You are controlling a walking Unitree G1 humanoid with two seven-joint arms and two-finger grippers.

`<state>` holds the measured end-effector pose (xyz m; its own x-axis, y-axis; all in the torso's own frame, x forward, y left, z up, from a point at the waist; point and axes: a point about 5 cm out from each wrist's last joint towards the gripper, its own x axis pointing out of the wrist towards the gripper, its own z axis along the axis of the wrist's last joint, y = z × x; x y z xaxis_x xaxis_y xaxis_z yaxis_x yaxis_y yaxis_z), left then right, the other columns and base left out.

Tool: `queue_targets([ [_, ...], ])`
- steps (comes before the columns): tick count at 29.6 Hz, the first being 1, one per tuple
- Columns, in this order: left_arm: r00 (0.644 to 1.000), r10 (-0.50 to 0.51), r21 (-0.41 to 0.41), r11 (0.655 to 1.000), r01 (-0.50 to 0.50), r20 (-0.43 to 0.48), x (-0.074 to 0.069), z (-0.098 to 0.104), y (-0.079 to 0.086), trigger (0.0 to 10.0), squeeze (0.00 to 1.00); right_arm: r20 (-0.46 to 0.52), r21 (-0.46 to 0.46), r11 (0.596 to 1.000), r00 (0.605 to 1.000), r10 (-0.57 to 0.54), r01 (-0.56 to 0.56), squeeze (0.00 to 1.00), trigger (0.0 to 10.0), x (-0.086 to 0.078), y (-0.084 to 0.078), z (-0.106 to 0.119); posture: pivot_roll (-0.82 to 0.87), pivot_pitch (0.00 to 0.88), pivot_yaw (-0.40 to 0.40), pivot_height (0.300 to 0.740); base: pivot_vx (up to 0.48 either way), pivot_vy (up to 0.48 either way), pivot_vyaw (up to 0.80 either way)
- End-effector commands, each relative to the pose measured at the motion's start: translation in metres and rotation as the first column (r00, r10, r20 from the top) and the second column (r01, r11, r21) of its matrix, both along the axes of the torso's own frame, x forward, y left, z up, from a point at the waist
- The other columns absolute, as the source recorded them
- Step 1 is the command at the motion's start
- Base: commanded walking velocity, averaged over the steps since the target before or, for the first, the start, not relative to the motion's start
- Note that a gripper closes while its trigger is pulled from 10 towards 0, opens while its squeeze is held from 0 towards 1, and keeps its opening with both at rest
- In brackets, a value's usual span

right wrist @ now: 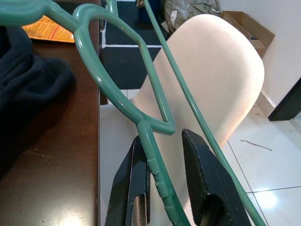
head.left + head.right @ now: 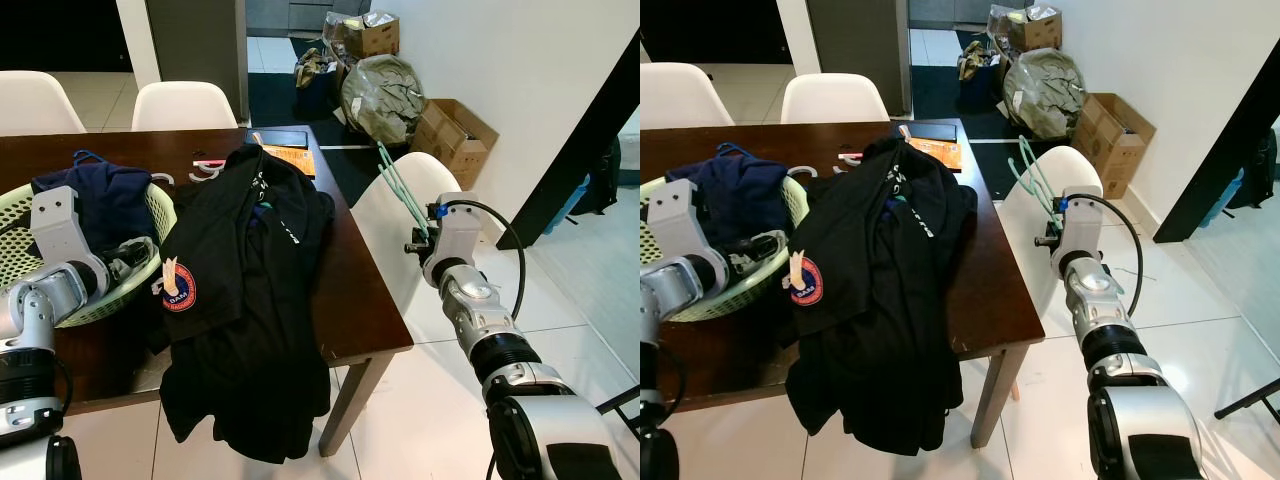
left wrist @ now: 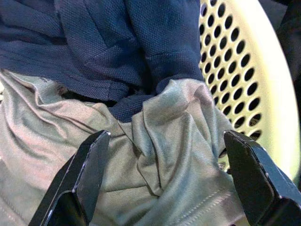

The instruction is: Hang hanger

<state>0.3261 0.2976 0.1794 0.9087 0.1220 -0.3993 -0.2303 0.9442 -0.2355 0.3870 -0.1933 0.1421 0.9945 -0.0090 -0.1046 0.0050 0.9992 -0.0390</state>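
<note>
Dark wooden table [image 2: 350, 290] fronts three white chairs. Right gripper [image 1: 164, 188] fingers clamp one thin green plastic hanger [image 2: 402, 190] beside the table edge. Left gripper [image 3: 164, 174] fingers spread above knit fabrics in one perforated basket [image 2: 165, 215].

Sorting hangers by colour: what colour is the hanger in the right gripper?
The hanger is green, plainest in the right wrist view, held by the right gripper.

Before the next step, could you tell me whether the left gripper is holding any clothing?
No, the left gripper hovers open over clothes in the basket.
</note>
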Motion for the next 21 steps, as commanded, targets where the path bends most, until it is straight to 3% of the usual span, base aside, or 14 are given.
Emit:
queue_targets([
  [1, 0.998, -0.007, -0.009, 1.0, 0.006, -0.055, -0.003, -0.011, 0.002, 0.0, 0.0, 0.012, -0.02, 1.0, 1.0, -0.002, 0.003, 0.0, 10.0, 0.001, -0.003, 0.003, 0.07, 0.083, -0.097, 0.74, 0.0, 0.0, 0.0],
  [12, 0.999, -0.008, -0.003, 1.0, 0.008, -0.038, -0.003, -0.008, 0.005, 0.0, 0.0, 0.008, -0.021, 1.0, 1.0, 0.001, -0.001, 0.0, 10.0, 0.001, -0.003, 0.003, 0.07, 0.082, -0.098, 0.74, 0.0, 0.0, 0.0],
  [14, 1.0, 0.006, 0.035, 0.999, -0.006, 0.001, -0.002, 0.001, 0.008, 0.0, 0.0, 0.008, -0.017, 1.0, 1.0, 0.003, -0.003, 0.0, 10.0, 0.002, -0.002, 0.003, 0.08, 0.081, -0.098, 0.74, 0.0, 0.0, 0.0],
  [17, 0.978, 0.053, 0.258, 0.96, -0.105, 0.201, -0.004, 0.059, 0.023, 0.0, 0.0, 0.01, 0.0, 1.0, 1.0, 0.006, -0.006, 0.0, 10.0, 0.002, -0.001, 0.003, 0.08, 0.078, -0.096, 0.74, 0.0, 0.0, 0.0],
  [20, 0.972, 0.052, 0.299, 0.947, -0.121, 0.23, -0.004, 0.069, 0.024, 0.0, 0.0, 0.01, 0.002, 1.0, 1.0, 0.006, -0.006, 0.0, 10.0, 0.002, -0.001, 0.003, 0.08, 0.078, -0.096, 0.74, 0.0, 0.0, 0.0],
  [21, 0.952, 0.018, 0.355, 0.925, -0.132, 0.306, -0.006, 0.096, 0.021, 0.0, 0.0, 0.009, 0.007, 1.0, 1.0, 0.006, -0.006, 0.0, 10.0, 0.002, 0.0, 0.003, 0.09, 0.075, -0.096, 0.74, 0.0, 0.0, 0.0],
])
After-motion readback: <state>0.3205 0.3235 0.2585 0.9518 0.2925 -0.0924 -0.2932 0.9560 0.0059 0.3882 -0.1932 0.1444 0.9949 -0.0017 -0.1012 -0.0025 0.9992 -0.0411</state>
